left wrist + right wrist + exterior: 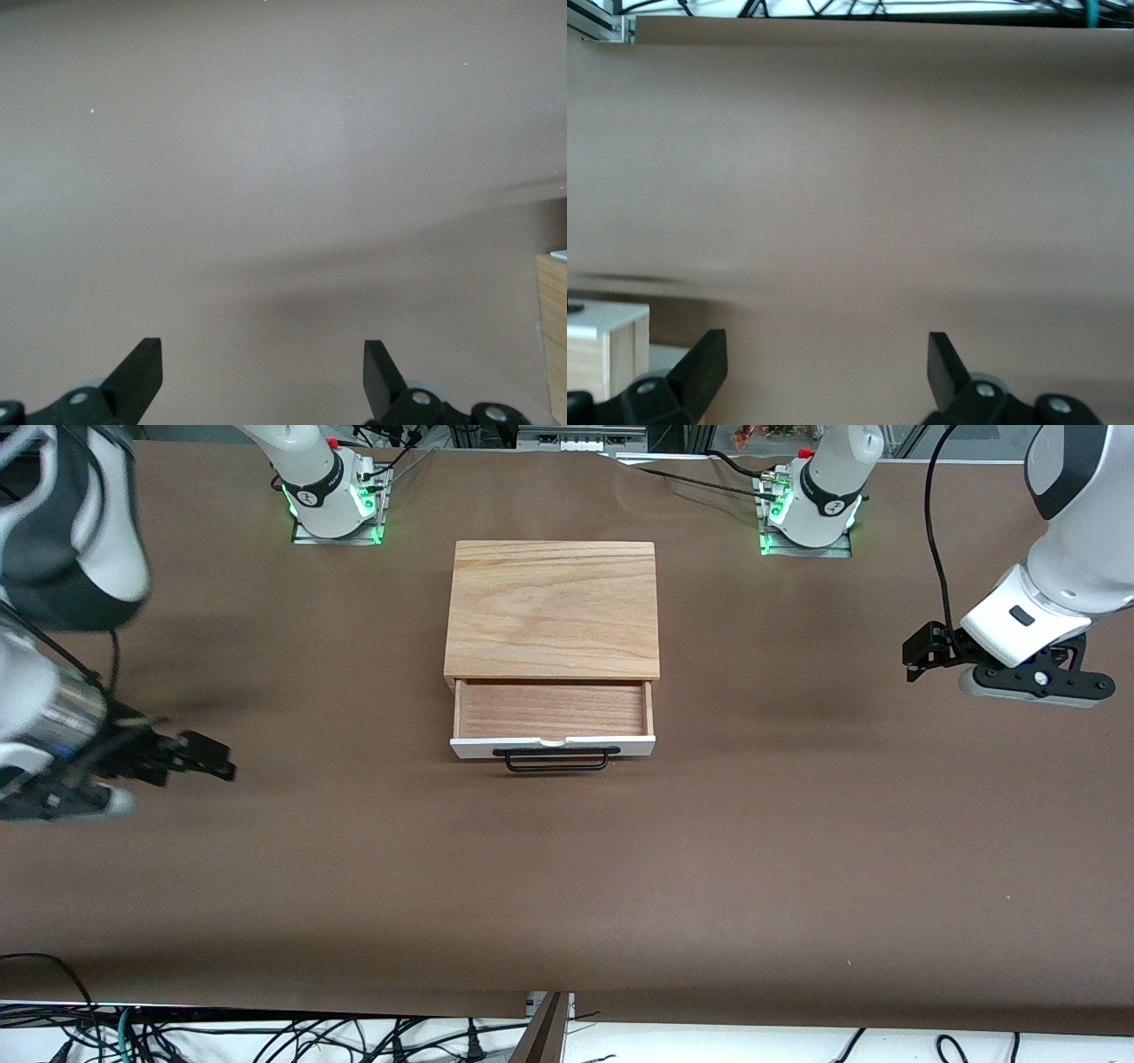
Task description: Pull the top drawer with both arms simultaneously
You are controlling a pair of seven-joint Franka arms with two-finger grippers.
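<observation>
Brown table (pixel 567 886) carries a wooden box (pixel 553 609) near its middle, toward the bases' edge. Its top drawer (pixel 553 722) is pulled partly out, handle facing the camera. Right gripper (pixel 199 757) hovers spread wide over the right arm's end; left gripper (pixel 921 651), equally wide, hovers over the left arm's end.

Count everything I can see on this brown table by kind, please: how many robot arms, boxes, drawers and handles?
Robot arms: 2, right gripper and left gripper, each with its fingers open over bare table.
Wooden boxes: 1, the box.
Open drawers: 1, the top drawer.
Black handles: 1, the bar handle.
Total: 5.
</observation>
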